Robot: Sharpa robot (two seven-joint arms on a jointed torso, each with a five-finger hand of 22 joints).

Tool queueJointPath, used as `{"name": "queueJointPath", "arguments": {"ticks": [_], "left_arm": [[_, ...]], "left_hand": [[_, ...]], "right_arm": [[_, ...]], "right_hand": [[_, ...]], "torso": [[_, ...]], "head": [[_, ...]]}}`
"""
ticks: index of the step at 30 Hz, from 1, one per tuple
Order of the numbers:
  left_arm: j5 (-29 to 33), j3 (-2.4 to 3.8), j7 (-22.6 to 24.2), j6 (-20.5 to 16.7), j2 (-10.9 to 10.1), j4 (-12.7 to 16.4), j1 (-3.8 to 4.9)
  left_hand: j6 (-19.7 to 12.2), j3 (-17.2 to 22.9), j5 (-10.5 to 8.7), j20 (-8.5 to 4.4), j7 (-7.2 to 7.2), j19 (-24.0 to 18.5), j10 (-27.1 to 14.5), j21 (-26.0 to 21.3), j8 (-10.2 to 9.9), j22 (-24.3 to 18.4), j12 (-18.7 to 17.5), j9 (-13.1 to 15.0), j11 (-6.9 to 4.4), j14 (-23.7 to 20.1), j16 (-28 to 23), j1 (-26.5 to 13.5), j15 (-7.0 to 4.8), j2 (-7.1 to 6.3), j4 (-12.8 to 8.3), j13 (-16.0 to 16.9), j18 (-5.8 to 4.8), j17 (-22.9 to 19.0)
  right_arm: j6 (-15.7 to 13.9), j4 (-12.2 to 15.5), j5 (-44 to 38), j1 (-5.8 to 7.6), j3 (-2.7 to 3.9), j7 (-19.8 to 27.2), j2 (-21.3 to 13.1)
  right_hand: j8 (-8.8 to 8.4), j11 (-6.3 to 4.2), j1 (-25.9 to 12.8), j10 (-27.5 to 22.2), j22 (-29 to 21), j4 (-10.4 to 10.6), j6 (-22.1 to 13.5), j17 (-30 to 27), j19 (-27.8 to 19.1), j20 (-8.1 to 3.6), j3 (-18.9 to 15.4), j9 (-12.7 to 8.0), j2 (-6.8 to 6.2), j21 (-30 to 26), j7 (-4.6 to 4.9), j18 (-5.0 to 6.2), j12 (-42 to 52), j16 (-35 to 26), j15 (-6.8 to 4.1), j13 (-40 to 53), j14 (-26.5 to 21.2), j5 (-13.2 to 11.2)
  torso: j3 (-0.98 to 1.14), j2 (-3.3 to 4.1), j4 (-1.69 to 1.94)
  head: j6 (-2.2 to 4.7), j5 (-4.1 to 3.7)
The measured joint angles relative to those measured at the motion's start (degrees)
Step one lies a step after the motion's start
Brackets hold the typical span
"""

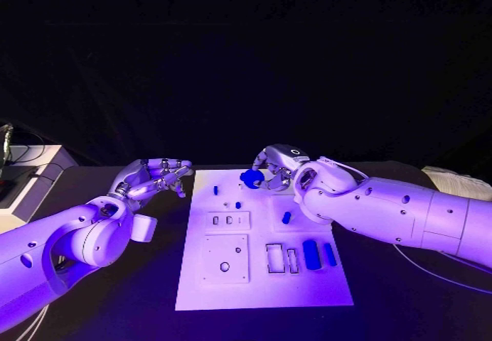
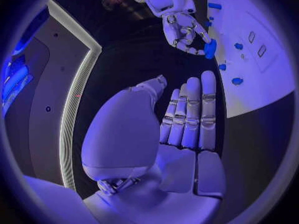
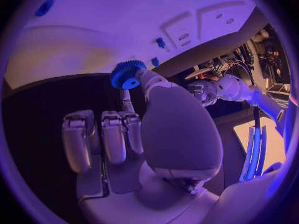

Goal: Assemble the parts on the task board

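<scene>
The white task board (image 1: 257, 288) lies in the middle of the black table. Over its far edge my right hand (image 1: 276, 167) pinches a blue toothed gear (image 1: 252, 177) between thumb and a finger; the right wrist view shows the gear (image 3: 127, 74) at the fingertips above the board (image 3: 124, 25). My left hand (image 1: 159, 176) hovers off the board's far left corner, holding nothing, its fingers (image 2: 187, 119) partly bent and side by side. Small blue pegs (image 1: 216, 190) (image 1: 238, 205) (image 1: 286, 217) stand on the board, and two blue oblong parts (image 1: 311, 253) (image 1: 329, 254) lie at the near right.
Raised plates with slots and an oval hole (image 1: 225, 266) sit on the board's near left. A white box (image 1: 30, 170) stands at the table's far left, a pale cloth (image 1: 456, 181) at the far right. A cable (image 1: 441, 277) runs under my right arm.
</scene>
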Motion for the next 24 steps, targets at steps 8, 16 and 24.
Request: {"name": "queueJointPath", "arguments": {"ticks": [8, 16, 24], "left_arm": [[0.00, 0.00, -0.02, 0.02, 0.13, 0.05, -0.01], [-0.01, 0.00, -0.03, 0.04, 0.10, 0.06, -0.01], [-0.01, 0.00, -0.04, 0.04, 0.01, 0.10, 0.00]], "left_hand": [[0.00, 0.00, 0.00, 0.00, 0.00, 0.00, 0.00, 0.00, 0.00, -0.01, 0.00, 0.00, 0.00, 0.00, 0.00, 0.00, 0.00, 0.00, 0.00, 0.00, 0.00, 0.00], [0.00, 0.00, 0.00, -0.21, 0.00, -0.21, 0.00, 0.00, 0.00, 0.08, 0.00, -0.01, 0.00, 0.00, 0.00, 0.00, 0.00, 0.00, 0.00, 0.00, -0.01, 0.00], [0.00, 0.00, 0.00, -0.21, 0.00, -0.21, 0.00, 0.00, 0.00, 0.08, 0.00, -0.01, 0.00, 0.00, 0.00, 0.00, 0.00, 0.00, 0.00, 0.00, -0.01, 0.01]], "right_arm": [[-1.15, -3.14, -2.98, -1.43, -0.50, -0.44, 5.14], [-1.53, -6.70, -5.46, -2.40, -0.63, -1.65, 7.54], [-2.02, -7.95, -6.94, -2.62, -0.58, -2.19, 8.70]], "right_hand": [[-0.03, 0.00, -0.31, 0.00, -0.01, 0.00, 0.29, 0.00, 0.00, 0.00, 0.00, 0.02, -0.31, 0.00, -0.29, 0.00, 0.00, 0.00, -0.21, 0.05, 0.21, -0.35], [-0.10, 0.00, -0.31, 0.00, -0.01, 0.00, 0.36, 0.00, 0.00, 0.00, -0.01, 0.04, -0.31, 0.00, -0.37, 0.00, 0.00, 0.00, -0.20, 0.04, 0.21, -0.46], [-0.28, 0.00, -0.32, 0.00, -0.02, 0.00, 0.37, -0.01, 0.00, 0.01, -0.02, 0.05, -0.32, 0.00, -0.41, 0.00, 0.00, 0.00, -0.20, 0.04, 0.21, -0.54]], "torso": [[-0.08, 0.12, 0.20], [-0.25, 0.31, 0.53], [-0.46, 0.54, 0.95]], "head": [[-0.01, -0.12], [-0.01, -0.58], [0.00, -0.86]]}}
